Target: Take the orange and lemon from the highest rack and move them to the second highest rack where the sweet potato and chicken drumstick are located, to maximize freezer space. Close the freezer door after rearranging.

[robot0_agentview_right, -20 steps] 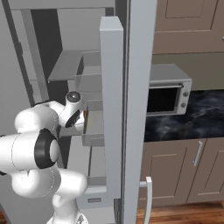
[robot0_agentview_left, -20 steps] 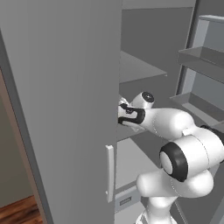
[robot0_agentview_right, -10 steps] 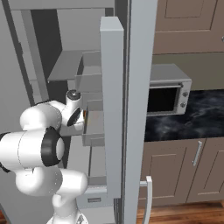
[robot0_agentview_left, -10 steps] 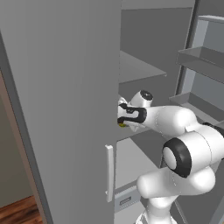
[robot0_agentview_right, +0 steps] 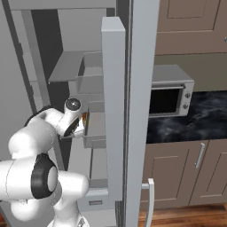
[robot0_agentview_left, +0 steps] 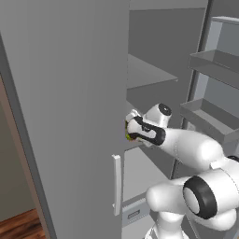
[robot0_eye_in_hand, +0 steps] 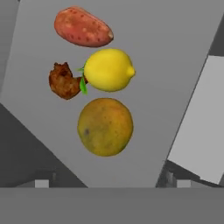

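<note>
Four foods are sitting together on the flat grey second highest rack (robot0_eye_in_hand: 175, 57).
The white arm is reaching into the tall grey freezer (robot0_agentview_left: 65, 93), its hand (robot0_agentview_left: 129, 130) partly hidden by the door edge, finger tips spread wide, grasping nothing. The dull yellow-orange round orange (robot0_eye_in_hand: 105, 127) is lying just beside the bright yellow oval lemon (robot0_eye_in_hand: 108, 70), near the reddish sweet potato (robot0_eye_in_hand: 83, 27) and brown chicken drumstick (robot0_eye_in_hand: 64, 81).

orange (robot0_eye_in_hand: 105, 127): dull, faintly pitted peel
lemon (robot0_eye_in_hand: 108, 70): smooth, bright, slightly glossy skin
sweet potato (robot0_eye_in_hand: 82, 27): matt, speckled reddish skin
chicken drumstick (robot0_eye_in_hand: 64, 81): rough, crusty brown surface
second highest rack (robot0_eye_in_hand: 153, 74): plain flat matt grey board
freezer door (robot0_agentview_left: 65, 93): smooth matt grey panel, white satin bar handle
</note>
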Tool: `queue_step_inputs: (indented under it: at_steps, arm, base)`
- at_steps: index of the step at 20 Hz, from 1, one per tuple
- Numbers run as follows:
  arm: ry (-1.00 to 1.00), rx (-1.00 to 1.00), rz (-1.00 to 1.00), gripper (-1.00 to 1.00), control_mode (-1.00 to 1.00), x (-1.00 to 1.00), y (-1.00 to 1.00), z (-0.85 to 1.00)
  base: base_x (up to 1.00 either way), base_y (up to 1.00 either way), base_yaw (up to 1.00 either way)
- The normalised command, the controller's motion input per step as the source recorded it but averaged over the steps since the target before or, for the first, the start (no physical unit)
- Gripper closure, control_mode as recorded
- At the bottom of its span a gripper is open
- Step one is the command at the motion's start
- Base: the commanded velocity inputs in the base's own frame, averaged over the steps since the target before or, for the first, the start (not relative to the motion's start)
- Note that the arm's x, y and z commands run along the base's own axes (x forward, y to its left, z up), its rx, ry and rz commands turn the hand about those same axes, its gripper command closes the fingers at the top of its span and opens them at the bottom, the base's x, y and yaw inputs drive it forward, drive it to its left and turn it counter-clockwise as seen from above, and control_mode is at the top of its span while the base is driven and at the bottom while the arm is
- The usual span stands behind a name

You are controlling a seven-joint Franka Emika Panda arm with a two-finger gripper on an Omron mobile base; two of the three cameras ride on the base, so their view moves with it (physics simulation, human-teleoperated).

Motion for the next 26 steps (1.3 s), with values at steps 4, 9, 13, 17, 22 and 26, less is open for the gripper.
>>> queue_step_inputs:
  at_steps: [4,9,13,17,22,26]
  arm:
    - [-0.26,0.0,0.06,-1.0,-1.0,-0.87,0.0,0.2]
    - [-0.17,0.0,0.02,-1.0,-1.0,-0.83,0.0,0.49]
    - [-0.06,0.0,0.0,-1.0,-1.0,-0.83,0.04,0.63]
    - [0.0,0.0,0.0,-1.0,-1.0,-0.87,0.03,0.54]
    - [0.0,0.0,0.0,-1.0,-1.0,-0.95,0.0,0.48]
    - [0.0,0.0,0.0,-1.0,-1.0,-0.92,0.0,0.23]
  base:
    - [0.0,0.0,0.0]
    - [0.0,0.0,0.0]
    - [0.0,0.0,0.0]
    - [0.0,0.0,0.0]
    - [0.0,0.0,0.0]
    - [0.0,0.0,0.0]
